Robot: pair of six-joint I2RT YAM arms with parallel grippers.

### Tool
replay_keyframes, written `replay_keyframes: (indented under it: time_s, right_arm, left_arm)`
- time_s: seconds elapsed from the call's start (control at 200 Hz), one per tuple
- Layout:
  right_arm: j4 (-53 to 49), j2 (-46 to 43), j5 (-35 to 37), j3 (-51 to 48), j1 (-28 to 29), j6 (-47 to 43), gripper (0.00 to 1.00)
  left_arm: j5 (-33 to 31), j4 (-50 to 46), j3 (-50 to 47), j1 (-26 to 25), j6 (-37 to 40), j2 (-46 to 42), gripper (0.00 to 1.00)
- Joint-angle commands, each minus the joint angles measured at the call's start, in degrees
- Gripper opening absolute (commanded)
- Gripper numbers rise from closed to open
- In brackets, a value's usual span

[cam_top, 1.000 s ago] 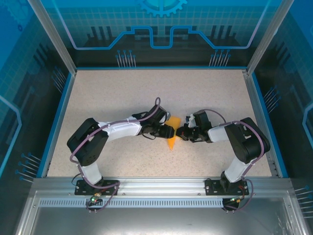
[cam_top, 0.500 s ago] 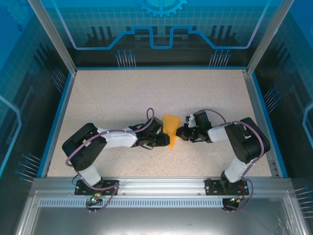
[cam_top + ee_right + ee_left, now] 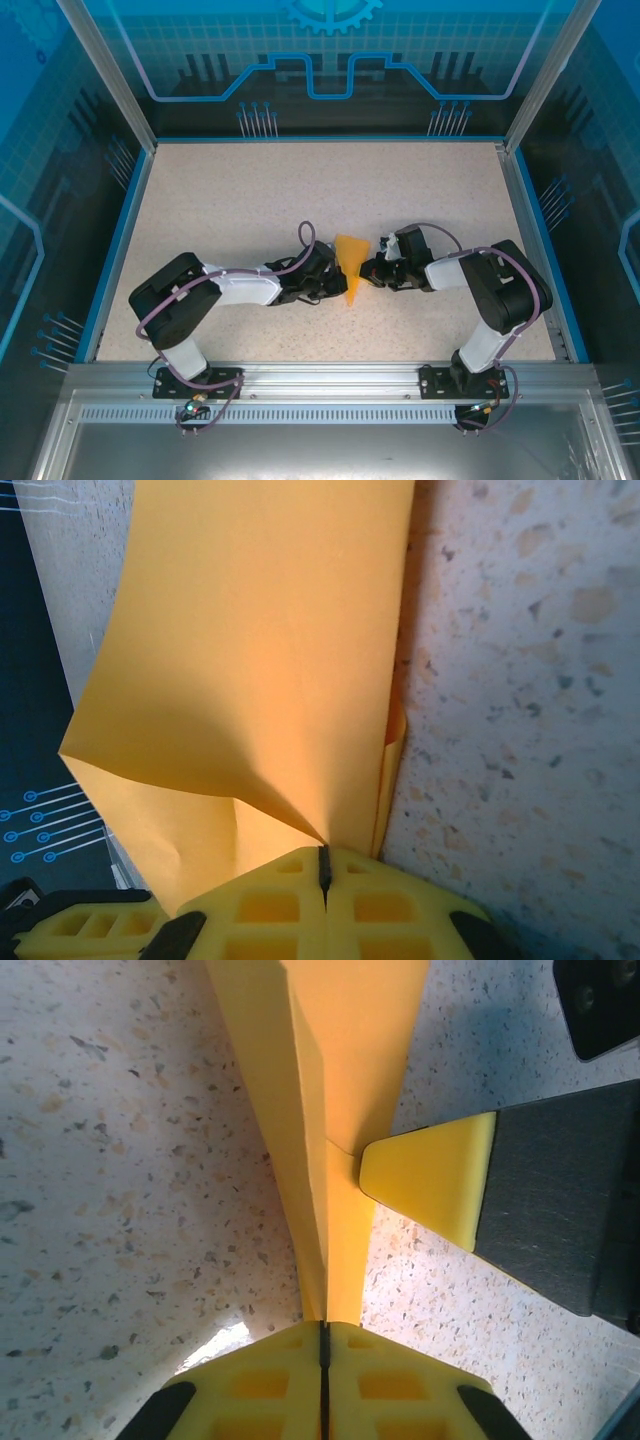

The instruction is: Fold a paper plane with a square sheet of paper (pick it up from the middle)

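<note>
The orange paper (image 3: 350, 262) is folded into a narrow pointed shape standing on edge mid-table, its tip toward the near side. My left gripper (image 3: 338, 288) is shut on the narrow end of the paper (image 3: 350, 1040), pinching it where the fingertips (image 3: 323, 1326) meet. My right gripper (image 3: 368, 272) comes in from the right, shut on the edge of a flap (image 3: 260, 630) at its fingertips (image 3: 323, 854). In the left wrist view, one right finger (image 3: 430, 1180) touches the paper's right side. The paper's far end runs past the top edge of both wrist views.
The speckled tabletop (image 3: 250, 200) is bordered by a blue rim (image 3: 120, 240) and transparent walls. Both arms lie low across the middle of the table, their bases on the metal rail (image 3: 320, 375) at the near edge.
The left arm has moved slightly down and toward the near side, uncovering more of the paper's wide far end. The right arm has stayed in place.
</note>
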Motion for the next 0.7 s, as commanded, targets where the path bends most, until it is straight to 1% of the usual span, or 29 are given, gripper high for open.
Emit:
replay_keyframes:
  time_s: [0.0,0.095,0.165,0.35,0.545,0.695]
  right_arm:
    - [-4.8,-0.2,0.8,-0.9,-0.7,-0.8,0.01]
    - [-4.9,-0.3,0.8,-1.0,-0.8,-0.9,0.01]
    - [-4.8,-0.4,0.7,-0.9,-0.8,-0.9,0.01]
    - [-4.2,-0.6,0.6,-1.2,-0.9,-0.7,0.01]
    - [-5.1,-2.3,0.6,-1.2,-0.9,-0.8,0.01]
    - [-10.2,-5.5,2.3,0.5,-0.9,-2.9,0.02]
  left_arm:
    - [-2.0,-2.7,1.9,-0.6,2.4,0.9,0.07]
    - [-2.1,-6.8,4.6,-1.2,6.3,1.5,0.05]
    - [-2.2,-10.5,6.8,-1.9,9.4,2.5,0.01]
    - [-3.1,-16.6,10.7,-2.5,14.5,4.7,0.00]
    - [-3.9,-19.3,13.5,-2.8,17.5,6.7,0.00]
    - [-4.9,-20.3,14.2,-2.8,18.8,7.0,0.00]
